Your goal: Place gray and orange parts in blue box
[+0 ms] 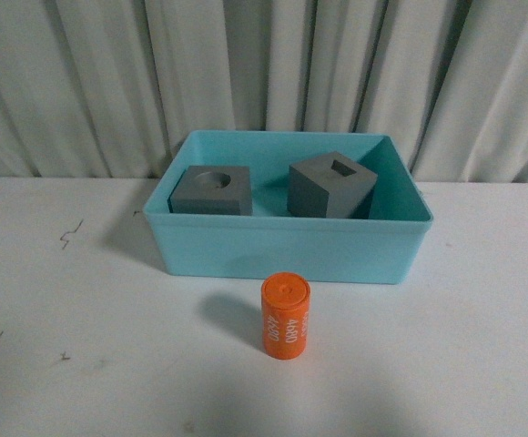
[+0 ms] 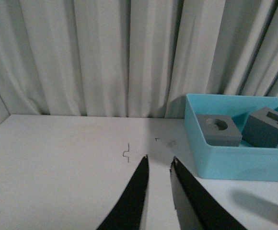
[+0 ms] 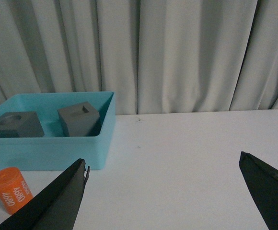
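- Right gripper [image 3: 163, 160]: fingers spread wide, nothing between them, hanging well above the bare table [image 1: 82, 364]. It is not in the front view.
- Left gripper [image 2: 159, 159]: fingers drawn close with only a narrow gap between the tips, holding nothing. It hangs over the table, off to the side of the box.
- Blue box [image 1: 282, 250]: one turquoise bin with a rimmed edge, standing on the table at mid-field before the curtain. It holds two items.
- Gray cube with square recess [image 1: 330, 187]: inside the box, toward the robot's right. It appears to sit turned and slightly tilted, perhaps leaning on a wall; the views do not settle this.
- Gray cube with round recess [image 1: 211, 191]: inside the box, toward the robot's left, lying flat and apart from the other cube.
- Orange cylinder [image 1: 286, 319]: one piece with white print, upright on the table. It is outside the box, just in front of the near wall and not touching it.
- Progress: both gray parts are in the box; by my count the orange part alone remains.
- Cylinder relative to grippers: the right wrist view shows it close beside one finger, outside the gap. The left wrist view shows only a sliver at the frame edge. The right gripper looks better placed to take it.
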### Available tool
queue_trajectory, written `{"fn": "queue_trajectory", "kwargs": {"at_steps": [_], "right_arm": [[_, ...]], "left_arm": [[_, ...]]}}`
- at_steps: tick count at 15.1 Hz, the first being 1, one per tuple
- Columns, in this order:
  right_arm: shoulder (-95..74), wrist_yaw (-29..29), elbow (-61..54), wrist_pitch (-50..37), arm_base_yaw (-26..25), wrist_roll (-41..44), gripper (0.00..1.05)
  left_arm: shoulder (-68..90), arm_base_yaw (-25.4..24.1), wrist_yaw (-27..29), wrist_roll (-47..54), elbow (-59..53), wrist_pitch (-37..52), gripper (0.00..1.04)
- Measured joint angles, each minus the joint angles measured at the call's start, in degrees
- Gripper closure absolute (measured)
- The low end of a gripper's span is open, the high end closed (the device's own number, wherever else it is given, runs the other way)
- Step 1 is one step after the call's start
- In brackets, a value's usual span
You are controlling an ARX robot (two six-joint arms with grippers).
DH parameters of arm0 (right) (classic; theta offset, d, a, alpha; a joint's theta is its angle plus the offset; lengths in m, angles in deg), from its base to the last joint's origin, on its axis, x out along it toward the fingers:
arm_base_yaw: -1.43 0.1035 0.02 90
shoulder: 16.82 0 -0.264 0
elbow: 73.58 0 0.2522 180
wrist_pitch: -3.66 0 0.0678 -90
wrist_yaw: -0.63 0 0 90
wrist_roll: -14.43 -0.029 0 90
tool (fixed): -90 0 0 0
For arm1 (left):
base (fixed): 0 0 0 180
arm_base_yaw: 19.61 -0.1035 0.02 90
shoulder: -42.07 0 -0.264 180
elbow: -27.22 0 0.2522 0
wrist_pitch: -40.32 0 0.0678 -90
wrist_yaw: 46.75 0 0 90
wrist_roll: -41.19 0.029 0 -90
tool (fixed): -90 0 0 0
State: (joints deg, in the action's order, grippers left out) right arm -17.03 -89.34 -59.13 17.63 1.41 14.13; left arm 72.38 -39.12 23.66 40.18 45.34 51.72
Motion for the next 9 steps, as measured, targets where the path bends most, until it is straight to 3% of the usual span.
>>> {"fn": "queue_trajectory", "kwargs": {"at_steps": [1, 8, 9], "right_arm": [[0.0, 0.0, 0.0, 0.0, 0.0, 0.0, 0.06], [0.0, 0.0, 0.0, 0.0, 0.0, 0.0, 0.06], [0.0, 0.0, 0.0, 0.0, 0.0, 0.0, 0.06]], "left_arm": [[-2.9, 2.9, 2.8, 0.0, -0.8, -2.0, 1.03], [-13.0, 12.3, 12.3, 0.1, -3.8, -8.0, 1.03], [-15.3, 16.7, 17.6, 0.1, -3.8, -10.3, 1.03]]}}
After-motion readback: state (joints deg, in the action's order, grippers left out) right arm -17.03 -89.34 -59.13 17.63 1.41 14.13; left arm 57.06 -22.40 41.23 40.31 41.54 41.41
